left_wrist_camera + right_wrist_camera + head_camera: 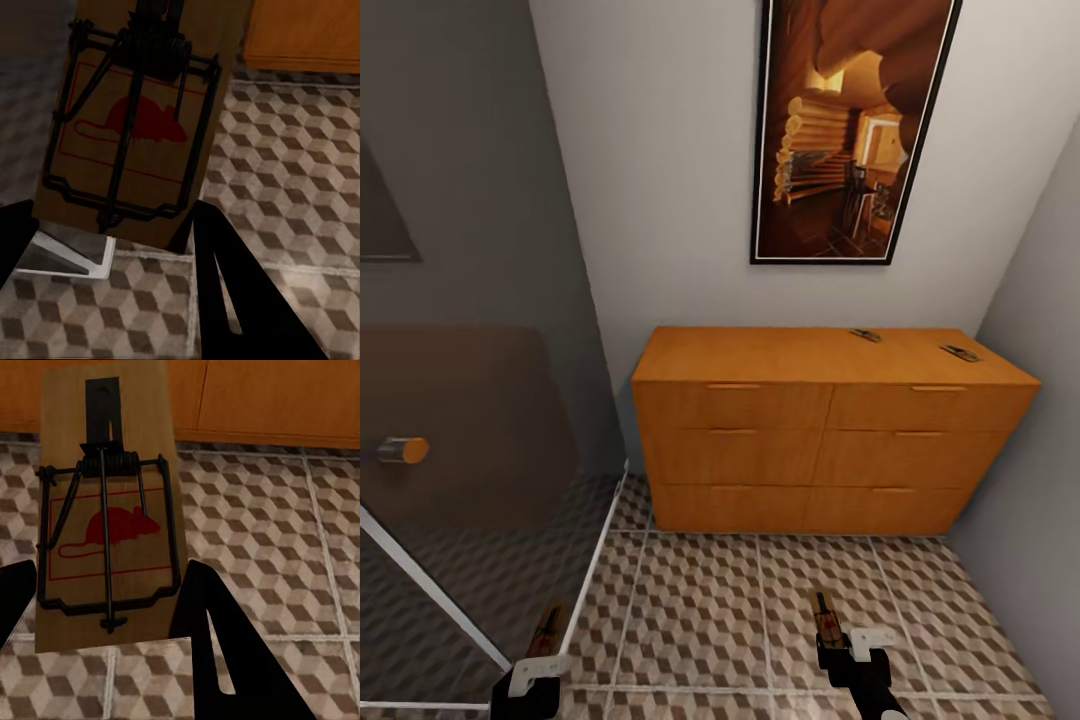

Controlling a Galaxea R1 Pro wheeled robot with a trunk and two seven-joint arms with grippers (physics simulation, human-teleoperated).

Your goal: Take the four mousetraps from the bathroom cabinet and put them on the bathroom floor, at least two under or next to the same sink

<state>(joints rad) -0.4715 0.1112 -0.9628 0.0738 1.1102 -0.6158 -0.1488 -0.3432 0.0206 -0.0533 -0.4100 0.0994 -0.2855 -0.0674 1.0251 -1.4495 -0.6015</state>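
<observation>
Over the cube-patterned bathroom floor [710,600], facing the cabinet [820,440], two mousetraps [865,335] lie on its top, right side. Each gripper looks clamped on another trap: left gripper [535,668] probably holding one [135,127], right gripper [850,645] one [109,510], long axes pointing forward

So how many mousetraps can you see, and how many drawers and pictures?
Mousetraps: 4. One on the cabinet top, another near its right end, one in the left gripper, one in the right gripper.
Drawer fronts: 6
Framed pictures: 1
Total: 11
</observation>
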